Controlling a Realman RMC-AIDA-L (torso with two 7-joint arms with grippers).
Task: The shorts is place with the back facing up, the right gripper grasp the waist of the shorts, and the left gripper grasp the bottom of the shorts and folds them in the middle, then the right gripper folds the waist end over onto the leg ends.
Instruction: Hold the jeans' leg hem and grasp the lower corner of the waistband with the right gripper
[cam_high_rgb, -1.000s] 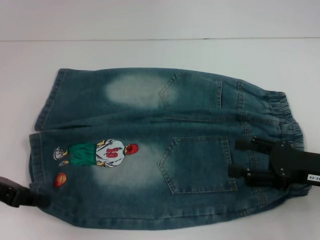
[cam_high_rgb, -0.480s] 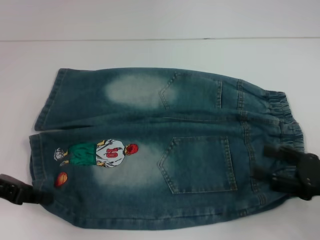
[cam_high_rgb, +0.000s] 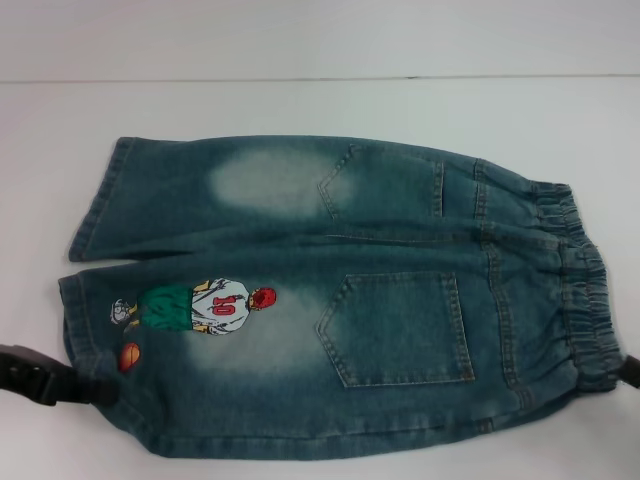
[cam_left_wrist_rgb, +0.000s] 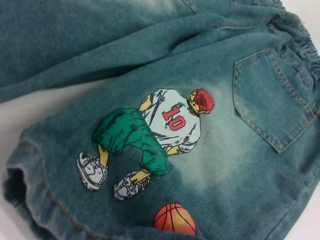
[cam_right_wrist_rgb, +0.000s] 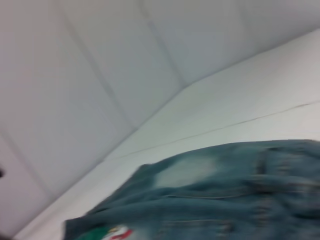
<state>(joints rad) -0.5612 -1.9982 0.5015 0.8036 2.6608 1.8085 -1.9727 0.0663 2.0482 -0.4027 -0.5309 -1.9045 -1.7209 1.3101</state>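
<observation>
The shorts (cam_high_rgb: 330, 300) lie flat on the white table (cam_high_rgb: 320, 110), back pockets up, waist (cam_high_rgb: 580, 280) to the right and leg hems (cam_high_rgb: 72, 320) to the left. The cartoon player print (cam_high_rgb: 200, 305) and orange ball (cam_high_rgb: 130, 357) sit on the near leg. My left gripper (cam_high_rgb: 92, 388) is at the near hem just below the ball, touching the cloth. The left wrist view looks closely at the print (cam_left_wrist_rgb: 160, 135), the ball (cam_left_wrist_rgb: 174, 219) and a back pocket (cam_left_wrist_rgb: 272, 100). Only a black sliver of my right gripper (cam_high_rgb: 632, 372) shows at the right edge, beside the waist's near corner.
The white table surface surrounds the shorts, with a thin seam line (cam_high_rgb: 320, 77) running across behind them. The right wrist view shows the shorts (cam_right_wrist_rgb: 225, 200) low down, the table and a pale wall (cam_right_wrist_rgb: 100, 75) behind.
My right gripper has pulled back rightward off the waist, almost leaving the head view. My left gripper has edged right against the near hem, which has bunched and shifted slightly.
</observation>
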